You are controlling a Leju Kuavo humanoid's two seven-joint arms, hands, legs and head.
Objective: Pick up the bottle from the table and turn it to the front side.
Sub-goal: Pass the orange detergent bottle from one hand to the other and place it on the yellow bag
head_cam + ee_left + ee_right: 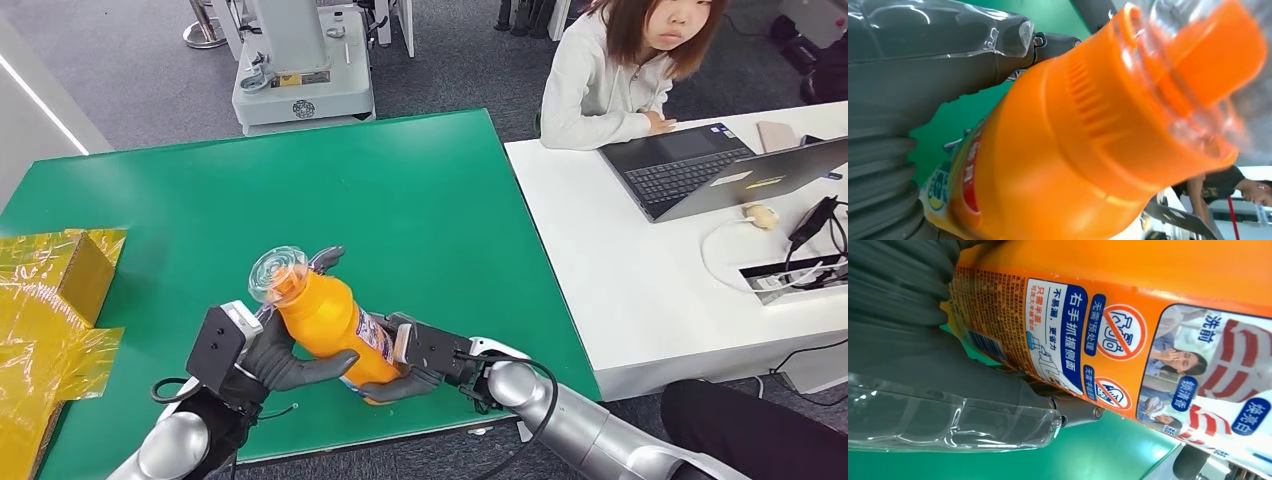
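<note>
1. Orange detergent bottle (330,322) sits tilted above the green table (440,200), its clear cap (276,273) leaning away from the robot, lifted so it can be turned freely
2. Left hand (268,358) wraps the bottle's mid-body, fingers curled round it from below, probably carrying the weight
3. Right hand (418,362) clasps the base end, its thumb (998,390) pressed beside the printed back label (1063,335); that label faces this wrist, so I judge the front is not yet turned forward
</note>
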